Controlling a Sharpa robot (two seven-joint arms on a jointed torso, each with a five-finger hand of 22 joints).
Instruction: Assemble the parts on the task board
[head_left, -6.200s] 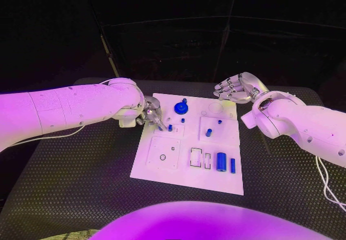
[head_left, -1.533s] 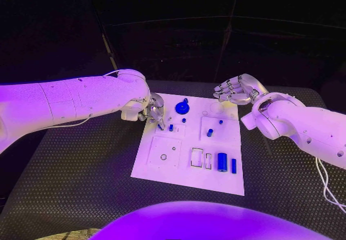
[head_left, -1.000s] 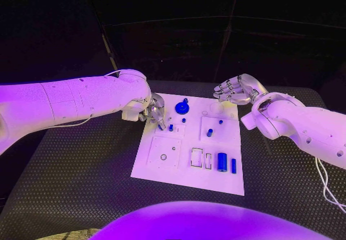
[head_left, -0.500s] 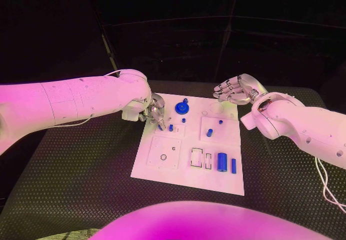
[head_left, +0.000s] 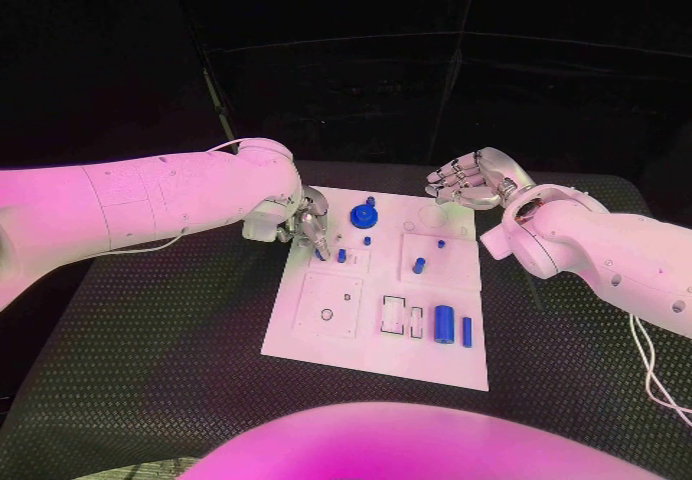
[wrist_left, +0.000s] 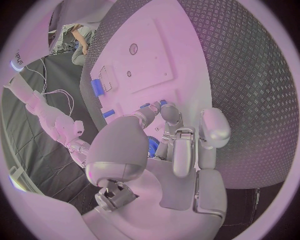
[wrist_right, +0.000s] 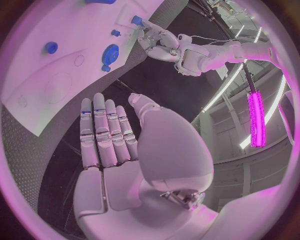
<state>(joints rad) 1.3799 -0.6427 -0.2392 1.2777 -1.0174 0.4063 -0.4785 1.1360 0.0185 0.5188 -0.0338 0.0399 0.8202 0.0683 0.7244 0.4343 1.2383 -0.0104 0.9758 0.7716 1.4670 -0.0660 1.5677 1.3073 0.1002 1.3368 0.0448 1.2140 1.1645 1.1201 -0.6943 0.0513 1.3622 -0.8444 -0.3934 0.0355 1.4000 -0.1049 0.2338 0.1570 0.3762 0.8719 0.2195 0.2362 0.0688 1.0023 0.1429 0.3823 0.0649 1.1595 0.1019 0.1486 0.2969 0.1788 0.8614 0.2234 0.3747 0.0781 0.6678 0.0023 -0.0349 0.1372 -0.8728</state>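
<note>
Two loose blue cylinders (head_left: 453, 326) lie near the task board's (head_left: 378, 360) near right corner, well apart from both hands. Farther in, at the board's left edge, the left hand (head_left: 304, 228) is seen with its fingertips (wrist_left: 164, 109) gathered on a small blue peg (head_left: 320, 253); whether the peg is pinched or merely touched cannot be told. For this step the peg should be kept upright and pressed straight down. Farthest off, beyond the far right corner, the right hand (head_left: 464, 178) hovers spread, holding nothing.
</note>
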